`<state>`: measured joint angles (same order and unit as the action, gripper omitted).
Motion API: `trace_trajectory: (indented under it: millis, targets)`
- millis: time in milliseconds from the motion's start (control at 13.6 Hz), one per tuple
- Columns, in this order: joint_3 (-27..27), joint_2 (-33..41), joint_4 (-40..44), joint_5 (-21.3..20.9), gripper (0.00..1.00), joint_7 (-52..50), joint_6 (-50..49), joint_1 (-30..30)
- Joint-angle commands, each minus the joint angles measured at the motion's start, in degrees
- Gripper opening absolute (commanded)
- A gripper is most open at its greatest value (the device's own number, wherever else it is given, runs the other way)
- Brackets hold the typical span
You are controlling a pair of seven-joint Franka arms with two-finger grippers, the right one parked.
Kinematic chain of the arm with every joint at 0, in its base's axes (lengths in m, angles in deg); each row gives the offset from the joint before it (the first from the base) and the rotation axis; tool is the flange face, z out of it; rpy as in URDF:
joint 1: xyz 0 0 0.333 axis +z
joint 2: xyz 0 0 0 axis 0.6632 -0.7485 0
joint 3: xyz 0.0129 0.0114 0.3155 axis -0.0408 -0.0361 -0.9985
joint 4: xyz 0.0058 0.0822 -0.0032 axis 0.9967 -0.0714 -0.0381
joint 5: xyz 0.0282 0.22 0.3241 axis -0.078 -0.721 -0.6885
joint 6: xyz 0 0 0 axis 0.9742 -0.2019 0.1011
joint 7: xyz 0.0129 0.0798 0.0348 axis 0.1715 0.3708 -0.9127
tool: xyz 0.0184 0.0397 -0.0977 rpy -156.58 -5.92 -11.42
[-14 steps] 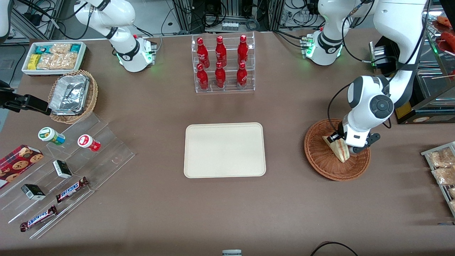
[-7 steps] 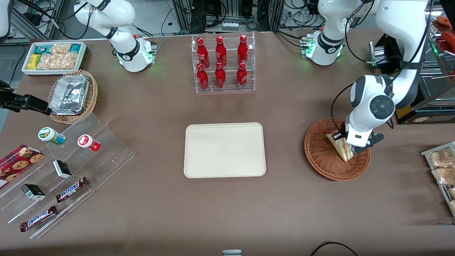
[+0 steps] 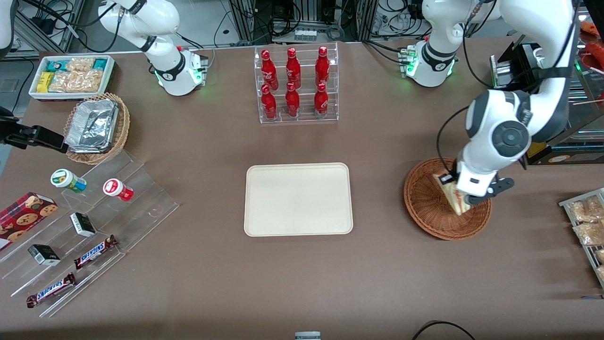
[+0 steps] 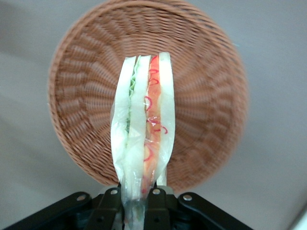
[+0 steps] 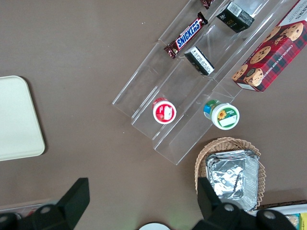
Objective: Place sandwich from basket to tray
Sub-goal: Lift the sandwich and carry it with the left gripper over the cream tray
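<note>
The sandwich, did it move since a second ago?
Yes. The gripper shut on the sandwich raised it; it now hangs above the basket.

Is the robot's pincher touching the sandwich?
Touching. In the left wrist view, the end effector is clamped on the sandwich, lifted above the basket.
</note>
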<state>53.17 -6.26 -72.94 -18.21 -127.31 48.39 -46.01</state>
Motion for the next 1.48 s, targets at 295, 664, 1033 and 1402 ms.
trace_trajectory:
  millis: [295,664,1033,1402]
  targets:
    - [1.08,-1.16,7.11,0.33,0.0,-2.99,-3.87,-14.76]
    - [1.08,-10.81,18.26,2.71,0.0,-5.97,-3.87,-23.72]
    - [0.99,-21.8,28.55,2.62,0.0,-8.08,-2.64,-27.61]
    - [0.99,-27.88,30.94,2.62,0.0,-8.18,4.64,-28.75]
